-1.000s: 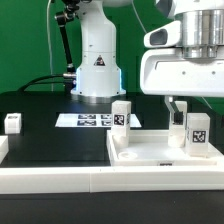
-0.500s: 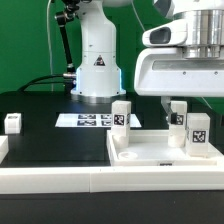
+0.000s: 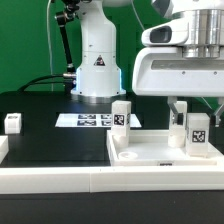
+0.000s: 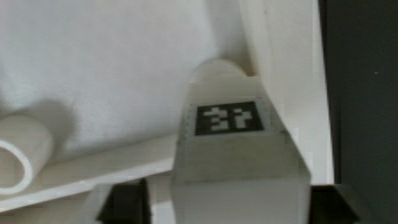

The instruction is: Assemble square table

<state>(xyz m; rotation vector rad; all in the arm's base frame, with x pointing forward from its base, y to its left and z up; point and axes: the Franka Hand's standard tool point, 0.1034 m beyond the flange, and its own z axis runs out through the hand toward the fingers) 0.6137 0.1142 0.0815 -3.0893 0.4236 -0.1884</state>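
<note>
White slab [image 3: 150, 158], upright tagged legs [image 3: 121, 115]

Wide free lane over the black desk [image 3: 45, 140] between the lone leg [image 3: 13, 122] and the slab [image 3: 150, 152]. On the slab, open gap between left leg and middle leg. Right corner crowded by the claw [image 3: 181, 108] and the arm [image 3: 185, 65] above it. Robot base [image 3: 97, 62] blocks the back.

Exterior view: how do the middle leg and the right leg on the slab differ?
The middle leg stands at the slab's far corner; the right leg stands under the gripper, one finger close beside it. The right leg looks larger, being nearer the camera. Both are upright white blocks with a black-and-white tag.
</note>
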